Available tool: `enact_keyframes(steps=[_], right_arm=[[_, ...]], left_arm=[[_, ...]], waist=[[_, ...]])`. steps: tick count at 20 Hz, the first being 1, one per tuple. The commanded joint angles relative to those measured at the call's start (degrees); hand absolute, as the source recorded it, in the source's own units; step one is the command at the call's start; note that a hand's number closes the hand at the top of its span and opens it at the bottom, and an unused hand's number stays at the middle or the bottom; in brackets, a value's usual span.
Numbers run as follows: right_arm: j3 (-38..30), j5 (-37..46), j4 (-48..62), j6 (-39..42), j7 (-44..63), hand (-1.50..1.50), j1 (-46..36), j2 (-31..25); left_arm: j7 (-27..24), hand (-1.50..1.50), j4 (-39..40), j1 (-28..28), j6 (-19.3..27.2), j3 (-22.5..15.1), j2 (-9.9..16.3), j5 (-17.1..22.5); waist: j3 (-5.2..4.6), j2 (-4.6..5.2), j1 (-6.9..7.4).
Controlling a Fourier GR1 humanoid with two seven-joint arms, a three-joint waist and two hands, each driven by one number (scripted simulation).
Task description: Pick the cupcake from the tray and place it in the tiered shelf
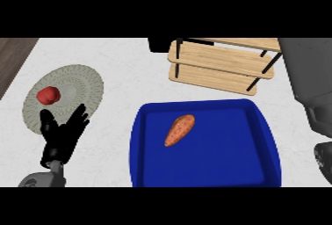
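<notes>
A blue tray lies at the lower middle of the counter. The only thing in it is an orange, elongated sweet potato, lying tilted left of the tray's centre. No cupcake shows anywhere in view. The wooden tiered shelf with black posts stands at the back, just beyond the tray's far rim, and its boards are bare. My left hand is at the lower left, open with fingers spread upward, resting over the near edge of a round plate and well left of the tray. My right hand does not show.
A round grey-green plate at the left carries a small red object. A bulky grey shape with a dark round part fills the right edge beside the tray and shelf. Dark wood borders the counter's far left corner.
</notes>
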Motion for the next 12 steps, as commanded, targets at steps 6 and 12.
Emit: enact_keyframes(steps=[6, 12], right_arm=[[-9.5, -9.24, -4.66, -8.59, -1.99, -1.5, 1.81, 1.07], [-14.5, -15.13, -7.24, -11.97, -1.51, -1.5, 0.43, 1.27]], left_arm=[[0.05, 0.0, -2.2, 1.82, 0.42, -0.55, -0.56, -0.82], [0.12, 0.0, -0.14, 0.12, 0.07, -0.11, -0.71, -0.81]], waist=[[0.07, -0.15, -0.01], [0.03, -0.02, -0.21]])
